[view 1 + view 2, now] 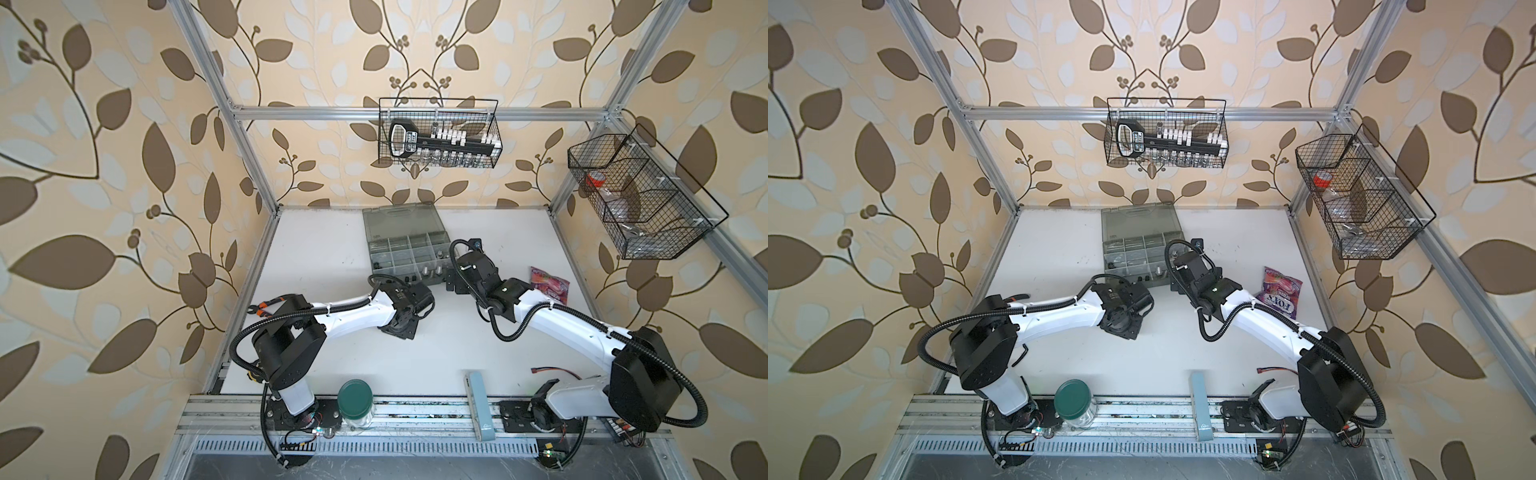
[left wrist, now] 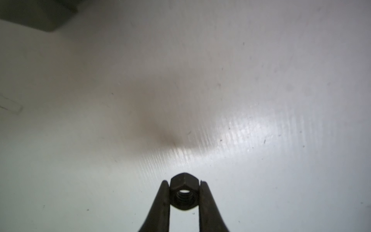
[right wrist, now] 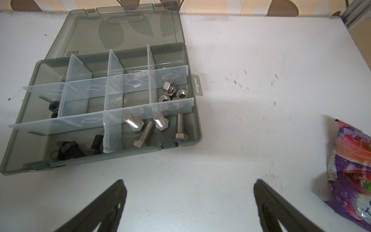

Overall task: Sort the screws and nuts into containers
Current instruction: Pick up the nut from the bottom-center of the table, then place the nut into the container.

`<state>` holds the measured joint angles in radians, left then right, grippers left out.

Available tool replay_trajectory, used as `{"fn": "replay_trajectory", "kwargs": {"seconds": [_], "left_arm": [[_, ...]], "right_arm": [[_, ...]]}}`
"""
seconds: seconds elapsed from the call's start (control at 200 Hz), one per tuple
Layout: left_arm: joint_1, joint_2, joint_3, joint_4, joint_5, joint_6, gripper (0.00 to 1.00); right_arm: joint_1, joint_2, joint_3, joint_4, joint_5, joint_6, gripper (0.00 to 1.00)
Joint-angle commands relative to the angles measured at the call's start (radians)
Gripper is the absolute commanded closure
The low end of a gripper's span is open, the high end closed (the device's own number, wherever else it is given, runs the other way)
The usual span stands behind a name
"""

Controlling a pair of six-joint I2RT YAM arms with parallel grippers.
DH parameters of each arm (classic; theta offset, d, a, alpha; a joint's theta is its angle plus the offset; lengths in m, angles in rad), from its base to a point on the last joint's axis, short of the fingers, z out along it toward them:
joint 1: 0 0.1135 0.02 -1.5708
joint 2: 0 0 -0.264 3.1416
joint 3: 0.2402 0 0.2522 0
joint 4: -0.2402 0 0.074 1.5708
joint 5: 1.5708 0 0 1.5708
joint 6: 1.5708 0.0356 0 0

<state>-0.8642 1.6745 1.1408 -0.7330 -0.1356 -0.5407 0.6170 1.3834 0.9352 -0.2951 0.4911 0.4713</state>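
A: What is held by the left gripper [image 2: 184,190]?

B: A black nut [image 2: 183,180] is clamped between its fingers [image 2: 162,200]. It is gripped across two opposite flats, with the threaded hole facing the wrist camera. This is presumably because parallel faces give a seat from which it cannot roll. It appears to be held clear of the tabletop [image 2: 261,80], since a shadow is cast apart from it.

A: Where is it meant to be taken?

B: The organizer case [image 3: 197,122] is judged to be the goal. In the right wrist view the lid [image 3: 140,30] is seen folded back flat, so the compartments can be reached from above. Black nuts [image 3: 53,107] are gathered in one compartment and black screws [image 3: 70,150] in the adjoining one by the latch wall. Silver nuts [image 3: 170,92] and silver screws [image 3: 132,122] are lodged at the opposite end. Kinds and colours are thus separated by the dividers [image 3: 112,64], so the held nut would be expected among the black nuts.

A: And the right gripper [image 3: 189,181]?

B: Its fingers [image 3: 112,200] are spread wide, with nothing between them. It is hung over bare tabletop between the case and a candy bag [image 3: 353,170], probably so that the path to the case is left free.

A: What must be watched?

B: The compartments are narrow. The nut should be released low, or it may be bounced over a divider.
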Motion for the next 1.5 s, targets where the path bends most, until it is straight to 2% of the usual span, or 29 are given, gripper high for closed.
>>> {"fn": "replay_trajectory", "kwargs": {"seconds": [0.0, 0.21, 0.38, 0.615, 1.005, 1.06, 1.235, 1.409, 1.494], "left_arm": [[0.086, -0.054, 0.090, -0.024, -0.043, 0.052, 0.84], [0.262, -0.025, 0.251, 0.015, -0.064, 0.122, 0.84], [0.350, 0.095, 0.424, 0.001, -0.035, 0.170, 0.84], [0.407, 0.250, 0.554, -0.007, 0.020, 0.180, 0.84], [0.454, 0.373, 0.580, 0.018, 0.071, 0.157, 0.84], [0.456, 0.384, 0.584, 0.018, 0.073, 0.157, 0.80], [0.459, 0.394, 0.592, 0.029, 0.103, 0.150, 0.48], [0.458, 0.355, 0.581, 0.035, 0.111, 0.143, 0.46], [0.459, 0.310, 0.556, 0.036, 0.102, 0.140, 0.40]], "right_arm": [[0.003, -0.022, 0.018, -0.013, 0.029, 0.015, 0.00], [0.003, -0.037, 0.008, -0.009, 0.034, 0.017, 0.00], [0.003, -0.049, 0.004, -0.007, 0.040, 0.016, 0.00], [0.003, -0.066, -0.003, -0.011, 0.049, 0.019, 0.00], [0.004, -0.061, 0.005, -0.013, 0.055, 0.016, 0.00], [0.003, -0.062, 0.005, -0.013, 0.056, 0.015, 0.00], [0.002, -0.067, 0.002, -0.012, 0.061, 0.016, 0.00], [0.002, -0.072, 0.002, -0.013, 0.068, 0.018, 0.00], [0.000, -0.073, 0.005, -0.008, 0.073, 0.017, 0.00]]}}
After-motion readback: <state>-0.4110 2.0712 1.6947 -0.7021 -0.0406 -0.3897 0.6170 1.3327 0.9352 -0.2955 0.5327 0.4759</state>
